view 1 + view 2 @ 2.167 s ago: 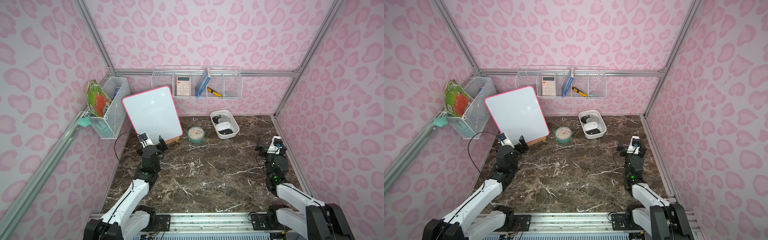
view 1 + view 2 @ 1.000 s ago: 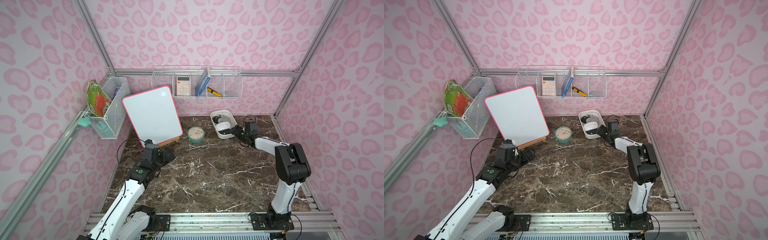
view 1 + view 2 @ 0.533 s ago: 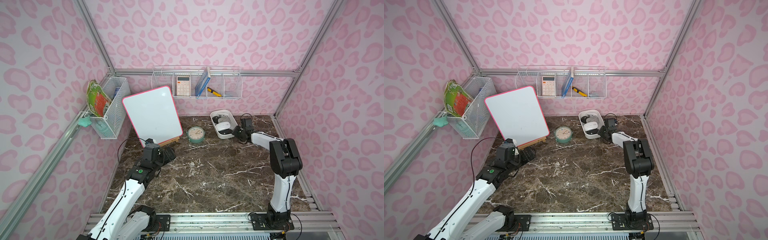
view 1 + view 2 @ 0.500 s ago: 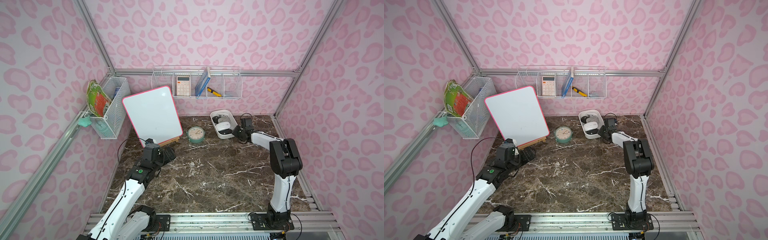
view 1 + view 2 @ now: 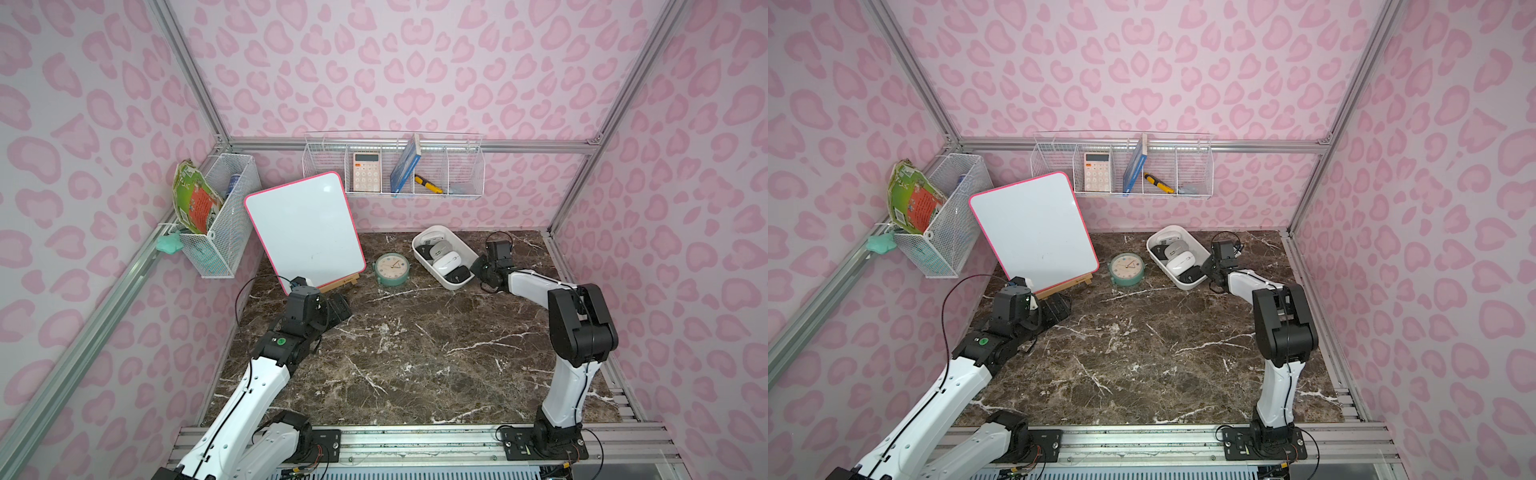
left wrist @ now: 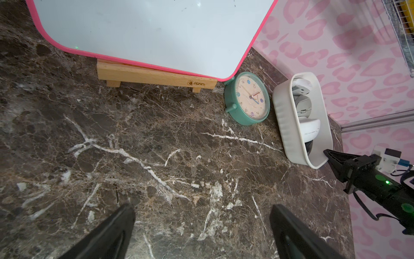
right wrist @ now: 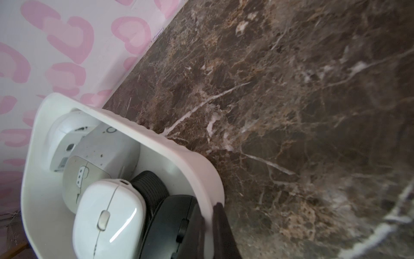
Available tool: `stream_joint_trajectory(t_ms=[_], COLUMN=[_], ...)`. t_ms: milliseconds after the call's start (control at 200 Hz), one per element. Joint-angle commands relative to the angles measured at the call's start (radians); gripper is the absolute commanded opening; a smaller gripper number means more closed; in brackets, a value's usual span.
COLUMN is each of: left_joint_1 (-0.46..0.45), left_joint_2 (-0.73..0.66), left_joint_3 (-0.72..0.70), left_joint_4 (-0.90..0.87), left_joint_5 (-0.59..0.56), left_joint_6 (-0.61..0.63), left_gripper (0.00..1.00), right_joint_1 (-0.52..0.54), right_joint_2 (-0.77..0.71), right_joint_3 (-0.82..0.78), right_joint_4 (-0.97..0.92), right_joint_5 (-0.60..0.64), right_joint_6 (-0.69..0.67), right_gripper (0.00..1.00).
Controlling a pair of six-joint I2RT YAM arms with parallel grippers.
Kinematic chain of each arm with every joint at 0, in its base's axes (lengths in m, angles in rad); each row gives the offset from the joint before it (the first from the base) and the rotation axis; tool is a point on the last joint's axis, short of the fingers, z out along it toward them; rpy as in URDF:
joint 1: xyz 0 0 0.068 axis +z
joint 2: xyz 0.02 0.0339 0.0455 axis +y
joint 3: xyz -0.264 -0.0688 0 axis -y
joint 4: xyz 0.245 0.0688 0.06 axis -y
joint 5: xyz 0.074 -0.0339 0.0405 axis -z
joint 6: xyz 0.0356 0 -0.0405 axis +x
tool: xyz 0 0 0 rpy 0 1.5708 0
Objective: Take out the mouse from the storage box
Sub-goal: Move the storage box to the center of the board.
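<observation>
On the marble table (image 5: pixel 415 353), right pincer (image 7: pixel 207 208) clamps storage box (image 7: pixel 161 145) wall, black mouse (image 7: pixel 170 217) just inside.

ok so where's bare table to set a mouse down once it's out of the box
Free: the bare marble in the middle, bordered by the clock, the storage box and the left fingers. Crowded along the back: whiteboard, clock and box sit close together, and the right fingers pinch the box's near rim.

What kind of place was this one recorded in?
Likely a staged robot test booth, dressed as a desk: pink patterned wall panels on a metal frame, a marble-look tabletop, and a whiteboard and clock.
</observation>
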Motion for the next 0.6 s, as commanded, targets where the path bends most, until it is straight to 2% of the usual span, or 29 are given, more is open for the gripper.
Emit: stream_joint_trajectory(t_ms=[0,280,595], left_joint_1=[0.000,-0.001,-0.009], left_joint_2=[0.013,0.016,0.053], left_joint_3=[0.011,0.016,0.044], left_joint_4=[-0.007,-0.018,-0.031], left_joint_5=[-0.007,-0.004,0.031], left_joint_6=[-0.001,0.001,-0.001], left_gripper=[0.99,0.99,0.99], right_joint_1=[-0.005,-0.040,-0.056], right_joint_2=[-0.034,-0.158,-0.297], right_joint_3=[-0.040,-0.175,-0.295], right_joint_4=[-0.062,-0.041,-0.053], right_joint_5=[0.050,0.014,-0.097], right_joint_6=[-0.025,-0.075,-0.170], right_gripper=[0.05,0.02,0.00])
